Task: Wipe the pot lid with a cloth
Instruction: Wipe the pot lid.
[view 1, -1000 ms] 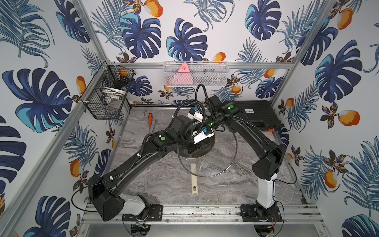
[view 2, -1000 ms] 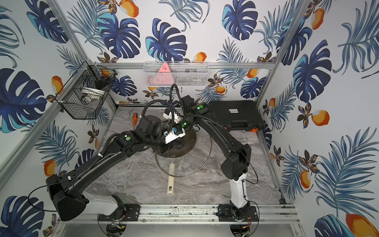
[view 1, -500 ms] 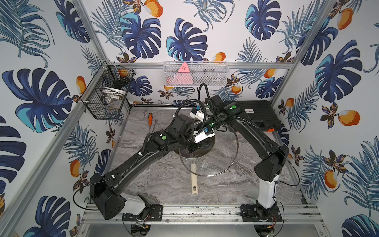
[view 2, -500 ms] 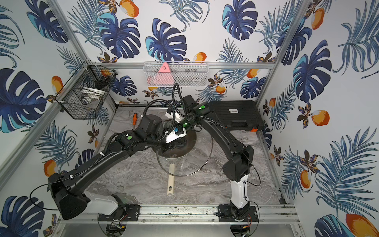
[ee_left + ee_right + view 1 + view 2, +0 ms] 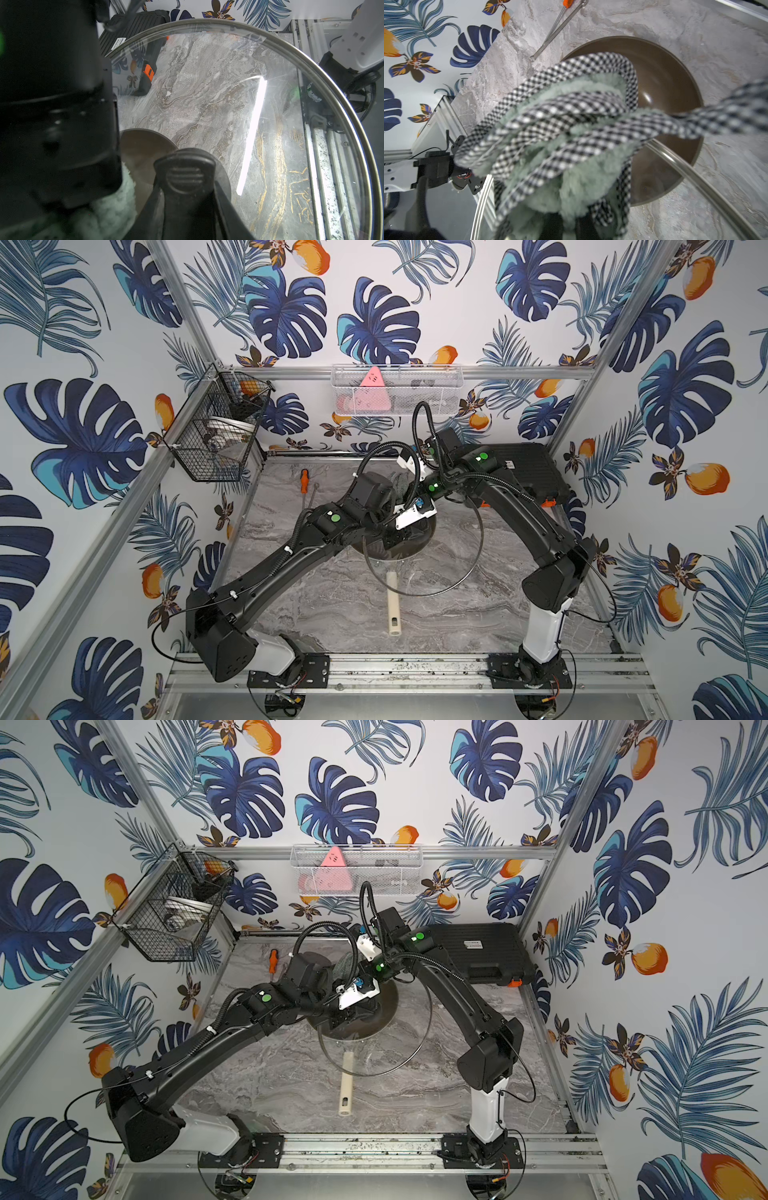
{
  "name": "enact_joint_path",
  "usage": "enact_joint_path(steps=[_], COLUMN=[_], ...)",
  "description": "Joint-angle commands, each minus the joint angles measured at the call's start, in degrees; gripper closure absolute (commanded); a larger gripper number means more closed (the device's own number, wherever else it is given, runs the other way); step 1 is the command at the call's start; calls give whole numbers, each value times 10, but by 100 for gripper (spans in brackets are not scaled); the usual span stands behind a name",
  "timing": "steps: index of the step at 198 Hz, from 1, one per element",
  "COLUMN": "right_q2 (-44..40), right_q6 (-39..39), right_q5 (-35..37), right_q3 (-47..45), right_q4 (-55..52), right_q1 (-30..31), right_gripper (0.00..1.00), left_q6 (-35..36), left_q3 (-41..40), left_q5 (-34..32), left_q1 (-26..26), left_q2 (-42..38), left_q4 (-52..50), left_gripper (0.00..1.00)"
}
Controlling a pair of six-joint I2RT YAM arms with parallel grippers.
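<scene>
The pot lid (image 5: pixel 451 560) (image 5: pixel 397 1040), clear glass with a metal rim, hangs tilted above the dark pan (image 5: pixel 405 551). My left gripper (image 5: pixel 187 197) (image 5: pixel 392 541) is shut on the lid's black handle (image 5: pixel 185 176). The mint-green cloth (image 5: pixel 577 180) (image 5: pixel 401 481) has a black-and-white checked border. It is bunched up in my right gripper (image 5: pixel 564 228), which is shut on it. The cloth (image 5: pixel 116 207) lies against the lid's glass (image 5: pixel 228 104) beside the handle. Its folds hide the right fingertips.
The pan's cream handle (image 5: pixel 392 605) points to the table's front edge. An orange-handled screwdriver (image 5: pixel 304 481) lies at the back left. A black case (image 5: pixel 536 472) is at the back right. A wire basket (image 5: pixel 216 431) and a white mesh tray (image 5: pixel 397 391) hang on the walls.
Both arms and the lid have shifted slightly to the right. The grips on the lid handle and the cloth are unchanged.
</scene>
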Motion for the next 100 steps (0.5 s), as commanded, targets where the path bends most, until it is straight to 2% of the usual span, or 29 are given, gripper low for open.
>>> enact_joint_path(steps=[1, 46, 100], right_q2=[-6, -34, -58], right_q6=[-1, 3, 5], right_q5=[86, 122, 122], right_q3=[-5, -25, -50], right_q4=[-51, -59, -61], right_q1=[-4, -12, -27], right_gripper=[100, 100, 100], left_q6=[12, 12, 11], left_q3=[17, 24, 30], left_q5=[-31, -63, -96], left_q1=[1, 1, 1], left_q2=[-1, 9, 15], left_q4=[86, 76, 71], left_gripper=[100, 100, 100])
